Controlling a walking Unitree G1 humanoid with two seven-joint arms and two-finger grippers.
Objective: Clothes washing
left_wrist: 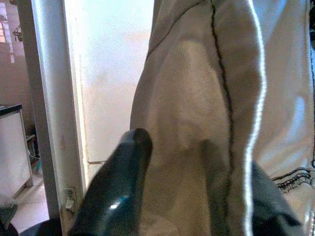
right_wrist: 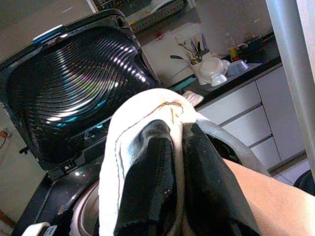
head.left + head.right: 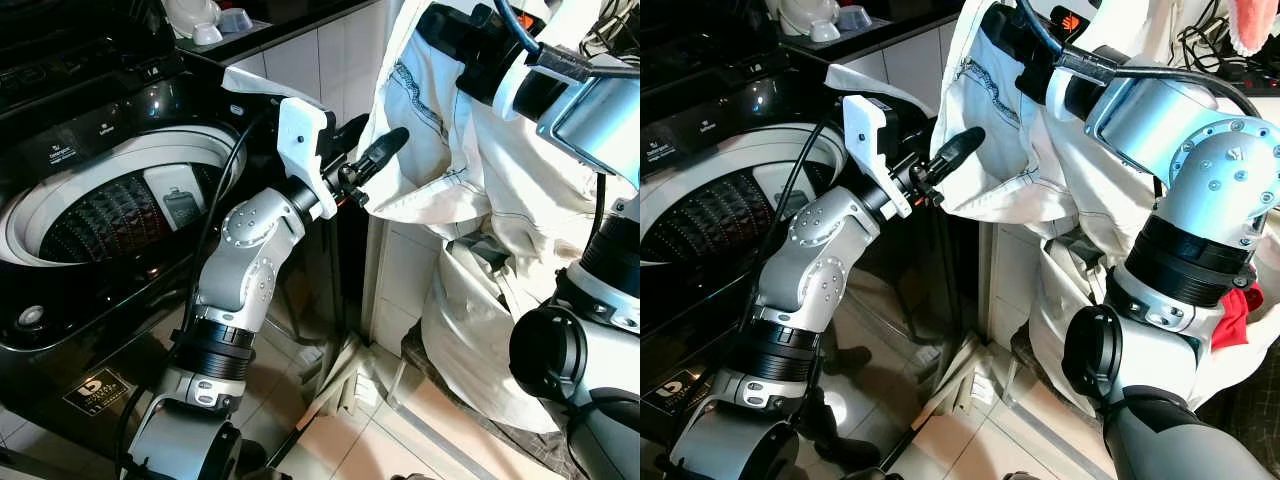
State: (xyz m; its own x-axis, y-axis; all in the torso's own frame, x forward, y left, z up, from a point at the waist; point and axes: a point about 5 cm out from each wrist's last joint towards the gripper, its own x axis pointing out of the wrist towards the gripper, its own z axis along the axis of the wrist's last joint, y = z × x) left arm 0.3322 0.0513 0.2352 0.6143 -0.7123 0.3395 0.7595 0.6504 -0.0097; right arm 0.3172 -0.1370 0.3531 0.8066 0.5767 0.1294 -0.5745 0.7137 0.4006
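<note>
A white garment (image 3: 440, 130) with dark stitching hangs in the air to the right of the black top-loading washing machine (image 3: 60, 320). The machine's lid (image 2: 74, 83) stands up and its drum (image 3: 110, 215) is uncovered. My right gripper (image 2: 177, 162) is high up, shut on the garment's upper edge. My left gripper (image 3: 390, 145) reaches across from the machine's side into the garment's lower fold. Its fingers (image 1: 123, 187) stand apart, and the cloth lies between them and covers one. More white laundry (image 3: 470, 330) is heaped below the garment.
Behind the machine a dark counter (image 3: 260, 30) holds white bowls (image 3: 205, 25), with white cabinet fronts (image 3: 330, 55) under it. Cables lie on a surface at the upper right. A red cloth (image 3: 1240, 305) lies on the right. A pale door frame (image 1: 49, 98) stands beyond the garment.
</note>
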